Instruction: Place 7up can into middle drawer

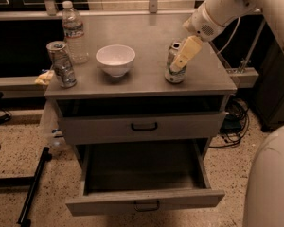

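Note:
The 7up can [170, 74] stands upright at the right front of the cabinet top [142, 32]. My gripper [182, 56] reaches in from the upper right and is right at the can, covering its right side and upper part. I cannot tell whether it touches the can. The middle drawer [104, 205] is pulled open below, and its inside looks empty. Its black bar handle [146, 205] faces the front. The drawer above it [144, 126] is closed.
On the top stand a white bowl [115, 59], a water bottle [73, 30] and a darker silver-patterned can [61, 64] at the left. A yellow object [45, 78] lies on the left ledge. Cables [232, 122] lie at the right, and a black pole [33, 188] at the left.

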`<state>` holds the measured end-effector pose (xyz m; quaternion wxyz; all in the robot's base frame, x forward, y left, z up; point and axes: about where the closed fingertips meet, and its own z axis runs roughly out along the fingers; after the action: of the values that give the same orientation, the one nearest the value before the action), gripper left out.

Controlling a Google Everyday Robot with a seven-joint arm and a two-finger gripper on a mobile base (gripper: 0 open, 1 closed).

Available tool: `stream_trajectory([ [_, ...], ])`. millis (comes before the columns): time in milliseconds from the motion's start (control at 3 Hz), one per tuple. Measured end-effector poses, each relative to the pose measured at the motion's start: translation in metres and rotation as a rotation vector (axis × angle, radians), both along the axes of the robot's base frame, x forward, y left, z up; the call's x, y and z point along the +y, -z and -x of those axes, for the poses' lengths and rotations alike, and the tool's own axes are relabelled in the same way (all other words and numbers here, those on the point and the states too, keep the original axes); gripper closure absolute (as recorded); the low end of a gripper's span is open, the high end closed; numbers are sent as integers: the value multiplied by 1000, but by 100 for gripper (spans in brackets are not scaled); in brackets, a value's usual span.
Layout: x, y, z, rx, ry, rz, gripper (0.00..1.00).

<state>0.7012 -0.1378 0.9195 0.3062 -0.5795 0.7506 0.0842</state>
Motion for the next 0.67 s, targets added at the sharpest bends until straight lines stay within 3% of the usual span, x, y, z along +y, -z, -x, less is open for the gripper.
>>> stream_trajectory([
  [333,11,14,-4,47,5,-42,0],
  [667,7,30,-2,82,18,-60,19],
])
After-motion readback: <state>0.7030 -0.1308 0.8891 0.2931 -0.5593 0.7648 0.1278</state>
